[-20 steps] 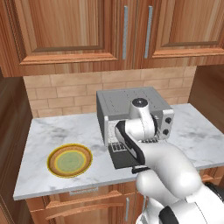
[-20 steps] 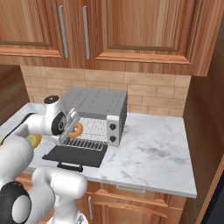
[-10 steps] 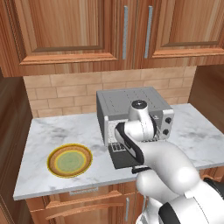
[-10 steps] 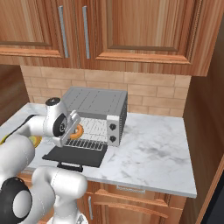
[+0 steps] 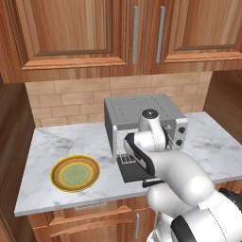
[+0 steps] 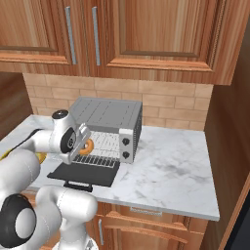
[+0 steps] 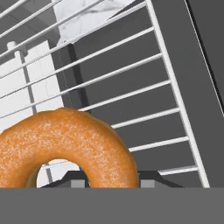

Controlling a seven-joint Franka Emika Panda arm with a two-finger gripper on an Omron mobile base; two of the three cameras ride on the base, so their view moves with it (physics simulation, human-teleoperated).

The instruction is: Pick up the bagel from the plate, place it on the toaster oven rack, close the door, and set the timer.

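The door [image 6: 84, 174] is lying folded down flat, leaving the toaster oven [image 6: 108, 128] mouth open in front. The bagel [image 7: 61, 146] is hanging just above the toaster oven rack [image 7: 144, 94], whose wires ahead are lying bare.

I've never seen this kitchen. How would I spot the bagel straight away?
Find the silver toaster oven on the marble counter, its door folded down flat. At its mouth the gripper is shut on the bagel over the wire rack: a golden-brown ring among grey metal.
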